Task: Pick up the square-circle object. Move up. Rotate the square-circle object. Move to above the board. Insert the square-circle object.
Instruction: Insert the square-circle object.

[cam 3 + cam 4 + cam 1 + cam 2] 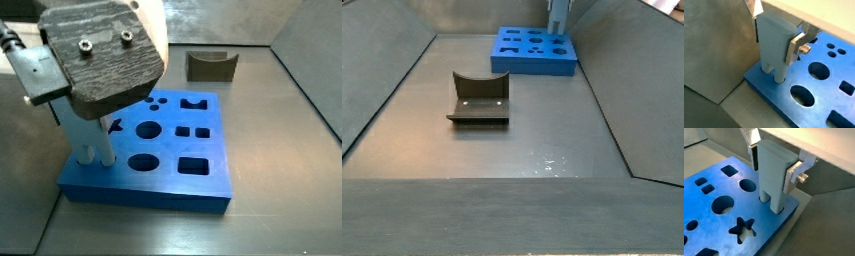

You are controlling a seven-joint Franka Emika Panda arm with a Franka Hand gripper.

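— Grey metal all round: a flat floor with sloping walls rising from its edges. What sits on it?

— Two things. Toward the far edge in a side view lies the board (536,52), a thick blue slab with shaped cut-outs: circles, squares and a star (743,227). Nearer the middle of the floor, well apart from the slab, stands a small olive-brown U-shaped block (478,99); a side view (210,66) shows it close to the back wall.

— And your tool?

— My tool (775,27) hangs over one corner of the board. Its flat silver fingers (798,44) are clamped on the square-circle object (773,42), a pale grey piece held upright. Both wrist views show the plates pressed to its broad upper part, with a bolt (803,177) showing on one plate.

— Where exactly is the piece?

— Its upper part is a flat rectangular body; below that it narrows to rounded legs (777,203). Those lower ends meet the blue slab close to its corner (96,152), right by the edge. They sit inside cut-outs. In a side view (557,16) only the grey piece shows, standing above the board's far side, and the rest of my tool is cut off by the frame.
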